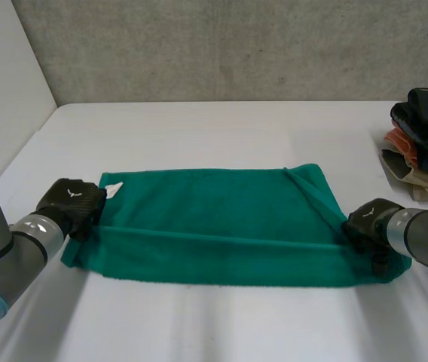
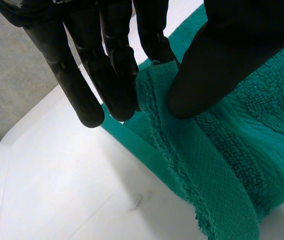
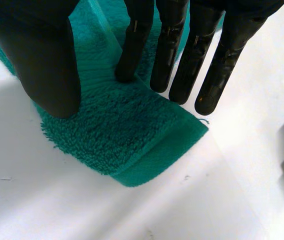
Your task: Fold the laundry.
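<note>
The green towel, soft and limp, lies spread on the counter and would likely sag unless taken by its hemmed corners. The left hand pinches a raised hem between thumb and fingers; the right hand rests tilted, released fingers on the corner beneath them.

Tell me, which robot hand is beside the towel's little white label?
The left hand, at the green towel's end where the white label lies; the right hand is at the opposite end.
</note>
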Motion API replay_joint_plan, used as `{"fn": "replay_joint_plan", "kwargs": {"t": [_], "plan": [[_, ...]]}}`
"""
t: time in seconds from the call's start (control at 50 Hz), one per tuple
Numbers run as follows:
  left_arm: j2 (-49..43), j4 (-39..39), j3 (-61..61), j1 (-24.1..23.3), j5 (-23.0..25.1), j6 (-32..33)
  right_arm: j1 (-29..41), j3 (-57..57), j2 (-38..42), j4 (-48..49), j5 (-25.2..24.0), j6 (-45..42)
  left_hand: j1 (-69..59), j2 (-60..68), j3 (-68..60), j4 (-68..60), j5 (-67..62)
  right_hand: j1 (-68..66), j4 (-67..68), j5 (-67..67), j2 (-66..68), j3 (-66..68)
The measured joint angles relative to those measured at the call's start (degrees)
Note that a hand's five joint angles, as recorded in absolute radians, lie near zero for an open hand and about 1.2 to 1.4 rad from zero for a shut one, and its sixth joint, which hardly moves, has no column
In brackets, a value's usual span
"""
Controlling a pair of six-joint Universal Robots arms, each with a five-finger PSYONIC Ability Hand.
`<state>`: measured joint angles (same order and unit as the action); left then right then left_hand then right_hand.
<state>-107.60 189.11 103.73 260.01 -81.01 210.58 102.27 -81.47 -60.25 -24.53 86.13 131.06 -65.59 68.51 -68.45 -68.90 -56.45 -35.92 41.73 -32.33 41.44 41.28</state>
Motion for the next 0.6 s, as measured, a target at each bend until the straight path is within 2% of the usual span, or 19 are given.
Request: {"fn": "replay_joint_plan", "kwargs": {"t": [0.12,0.24,0.46,0.6], "plan": [[-0.15,-0.19,0.04,-0.02,-0.48,0.01,-0.37,-0.38,-0.52,0.44,0.55,0.21,0.0,0.0,0.0,0.0,0.0,2.06,-2.99,2.77,-2.58,-2.98],[0.11,-0.48,0.46,0.01,-0.65,0.0,-0.81,-2.15,-1.22,2.58,-0.93,1.16,0.0,0.0,0.0,0.0,0.0,2.71,-4.17,4.23,-3.34,-4.1],[2.07,-0.68,0.87,0.03,-0.59,-0.33,-3.02,-3.78,-9.73,4.46,-4.75,9.15,0.0,0.0,0.0,0.0,0.0,5.03,-6.11,6.71,-5.27,-6.24],[3.71,-0.7,1.3,-0.18,-0.51,-0.68,-3.37,-4.77,-12.99,4.12,-6.37,10.61,0.0,0.0,0.0,0.0,0.0,7.94,-9.42,9.79,-9.2,-9.48]]}}
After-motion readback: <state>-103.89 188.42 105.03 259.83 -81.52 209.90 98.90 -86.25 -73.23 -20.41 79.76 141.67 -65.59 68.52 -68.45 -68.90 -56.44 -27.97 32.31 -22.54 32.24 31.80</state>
